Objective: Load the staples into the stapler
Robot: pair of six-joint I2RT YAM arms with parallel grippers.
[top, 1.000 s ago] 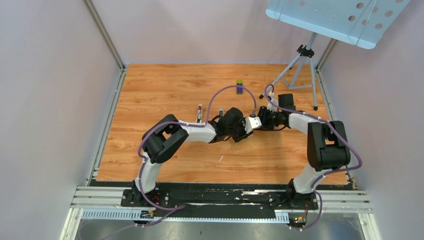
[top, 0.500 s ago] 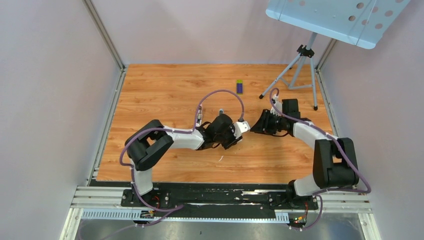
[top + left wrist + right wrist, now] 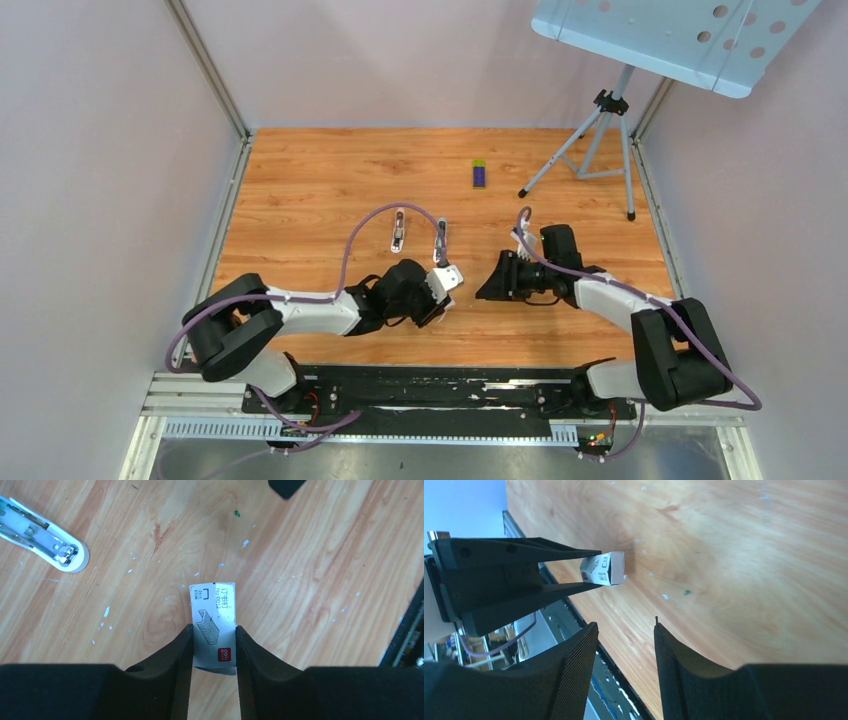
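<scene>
My left gripper (image 3: 452, 282) is shut on a small white box (image 3: 212, 611) printed with a staple drawing and a red logo, and holds it just above the wood table (image 3: 300, 180). The box also shows in the right wrist view (image 3: 604, 568). My right gripper (image 3: 488, 285) is open and empty, facing the left gripper across a short gap; its fingertips (image 3: 591, 630) stand apart. The white stapler (image 3: 440, 240) lies open beyond the left gripper and shows in the left wrist view (image 3: 42, 537). The grey metallic staples are not in any view.
A second slim white-and-metal piece (image 3: 398, 230) lies left of the stapler. A purple-and-green little box (image 3: 479, 173) sits at the back. A tripod stand (image 3: 600, 140) is at the back right. The black rail (image 3: 450, 385) runs along the near edge.
Both arms have pulled back toward the near edge and apart from each other. The left gripper still holds the white box; the stapler is now uncovered.
</scene>
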